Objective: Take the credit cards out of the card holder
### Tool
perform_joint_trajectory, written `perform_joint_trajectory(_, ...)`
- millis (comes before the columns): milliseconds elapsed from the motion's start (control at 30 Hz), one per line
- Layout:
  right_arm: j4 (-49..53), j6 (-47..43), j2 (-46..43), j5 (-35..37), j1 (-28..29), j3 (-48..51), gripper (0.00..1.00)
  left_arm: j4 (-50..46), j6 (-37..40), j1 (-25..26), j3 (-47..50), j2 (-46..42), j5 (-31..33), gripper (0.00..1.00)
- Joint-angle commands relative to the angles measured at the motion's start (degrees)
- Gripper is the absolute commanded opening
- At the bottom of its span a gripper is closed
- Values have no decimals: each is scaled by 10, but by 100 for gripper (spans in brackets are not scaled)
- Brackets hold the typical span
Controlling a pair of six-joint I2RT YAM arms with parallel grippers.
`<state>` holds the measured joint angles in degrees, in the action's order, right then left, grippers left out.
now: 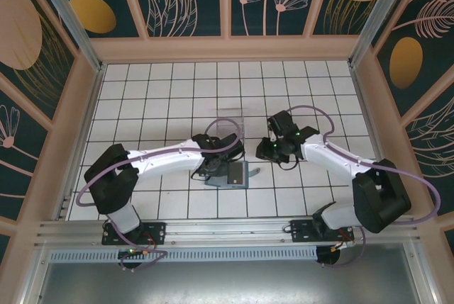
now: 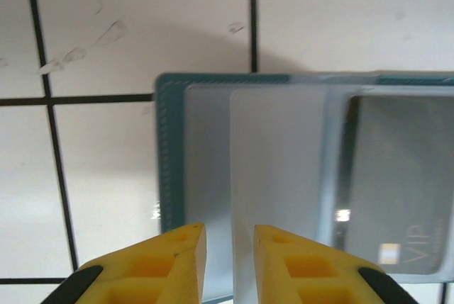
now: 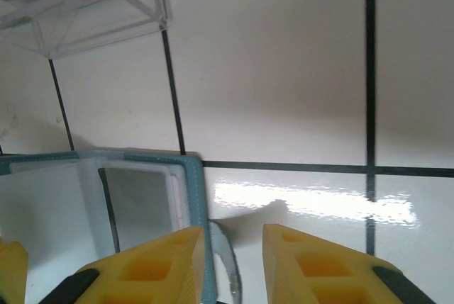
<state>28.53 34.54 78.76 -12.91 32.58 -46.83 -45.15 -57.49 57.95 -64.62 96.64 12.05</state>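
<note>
The left fingers (image 2: 174, 265) stand narrowly parted over the flat teal two-leaf card holder (image 2: 169, 176), contact unclear; the right fingers (image 3: 319, 265) spread wider at its edge. It lies open on the white tiled counter (image 1: 298, 84), long axis left-right.

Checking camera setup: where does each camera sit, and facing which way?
Top external: above, behind the bases, looking down on white tiled table; both arms show.
Left wrist: down on the flat teal card holder; left claw at bottom.
Right wrist: holder's corner, clear plastic box; right claw at bottom.
All share the holder.
</note>
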Motion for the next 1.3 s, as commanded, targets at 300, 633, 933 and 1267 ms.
perform_joint_trajectory(300,11,35,37,27,45,-43,29,84,26,-40,133,-106,-1,22)
perform_joint_trajectory(633,4,58,46,28,67,-51,28,122,88,-42,92,-123,-26,35)
perform_joint_trajectory(933,4,76,23,39,68,-38,29,284,105,-42,78,-77,-209,33)
perform_joint_trajectory(1267,7,87,15,43,71,-30,29,289,105,-46,86,8,-235,20)
